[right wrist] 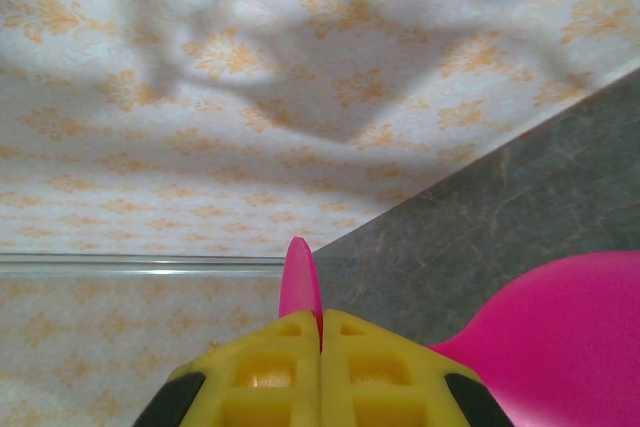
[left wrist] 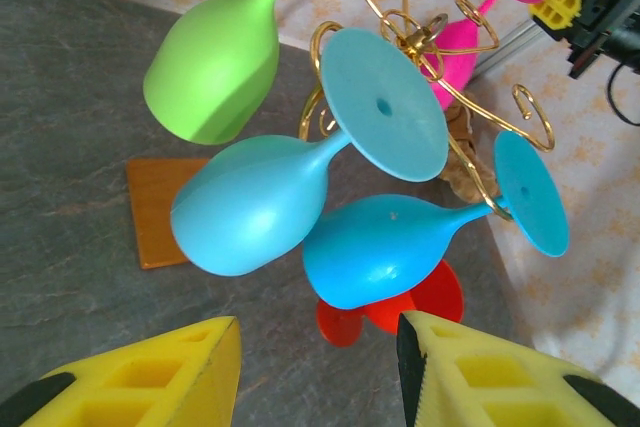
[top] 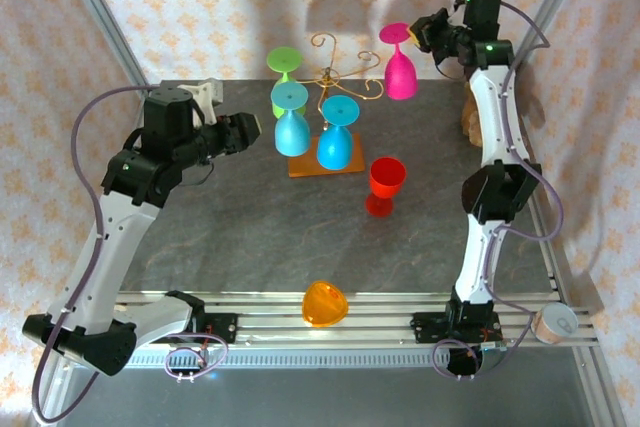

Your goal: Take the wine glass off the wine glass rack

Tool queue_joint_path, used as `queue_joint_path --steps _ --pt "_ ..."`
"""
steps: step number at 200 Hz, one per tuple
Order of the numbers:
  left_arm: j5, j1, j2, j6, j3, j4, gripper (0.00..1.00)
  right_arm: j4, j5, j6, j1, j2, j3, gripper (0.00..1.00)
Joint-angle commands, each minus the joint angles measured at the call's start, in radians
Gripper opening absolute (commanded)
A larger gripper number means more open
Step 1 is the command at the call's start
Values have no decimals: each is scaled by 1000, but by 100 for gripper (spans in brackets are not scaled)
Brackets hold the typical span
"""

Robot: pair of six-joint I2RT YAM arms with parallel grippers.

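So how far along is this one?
Off the rack already: red glass and orange glass, on the table. In hand: right gripper shut on the pink glass by its foot. To do: carry it clear of the rack and set it down. The left gripper is open.

The pink wine glass (right wrist: 560, 317) runs off the frame at four o'clock, with its stem hidden behind the right gripper (right wrist: 321, 332). The red glass (left wrist: 340, 325) is partly hidden behind a blue glass (left wrist: 380, 252).
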Motion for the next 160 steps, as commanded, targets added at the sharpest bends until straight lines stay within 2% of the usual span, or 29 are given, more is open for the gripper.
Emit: queue_joint_path --steps 1,39,101,130,160 --pt "-21 8 -38 39 31 -67 46 -34 21 -63 -10 -144 -24 0" --pt "-20 8 -60 57 35 -131 46 -138 35 -139 -17 -261 -56 0" --pt "-37 8 -95 65 20 -222 47 -248 99 -257 -18 -550 -280 0" --pt "-20 8 -113 75 -2 -248 47 -215 -13 -266 -18 -678 -452 0" --pt "-11 8 -135 77 -49 -254 48 -244 -21 -302 3 -811 -576 0"
